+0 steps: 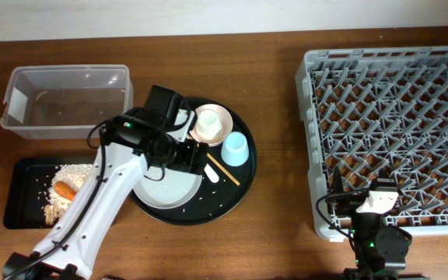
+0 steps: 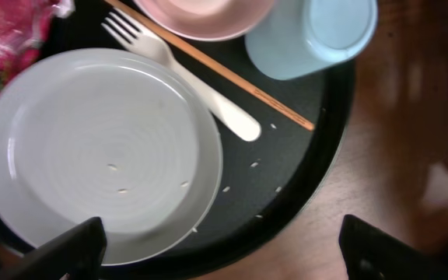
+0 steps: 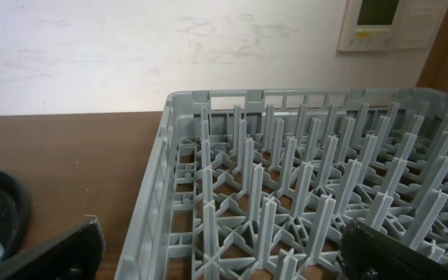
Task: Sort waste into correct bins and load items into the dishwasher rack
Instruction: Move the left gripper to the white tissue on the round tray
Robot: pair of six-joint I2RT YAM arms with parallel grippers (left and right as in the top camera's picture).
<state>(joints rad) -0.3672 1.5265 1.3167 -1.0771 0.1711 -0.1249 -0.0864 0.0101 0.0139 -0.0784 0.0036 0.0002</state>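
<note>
The pale grey plate (image 2: pixel 99 155) lies on the round black tray (image 2: pixel 302 179), with the white fork (image 2: pixel 189 82) and a wooden chopstick (image 2: pixel 232 74) beside it. Past them are the pink bowl (image 2: pixel 204 15) and the blue cup (image 2: pixel 317 35). A red wrapper (image 2: pixel 6 39) shows at the tray's edge. My left gripper (image 2: pixel 224 257) hangs open over the plate's rim, holding nothing. My right gripper (image 3: pixel 224 249) is open and empty at the corner of the grey dishwasher rack (image 3: pixel 286 194). In the overhead view, rice and a carrot (image 1: pixel 66 189) lie in the shallow black bin (image 1: pixel 22 214).
The clear tub (image 1: pixel 64 101) stands at the back left, above the shallow black bin. My left arm (image 1: pixel 99 202) crosses between that bin and the round tray (image 1: pixel 208 214). The rack (image 1: pixel 391 136) fills the right side. Rice grains dot the round tray.
</note>
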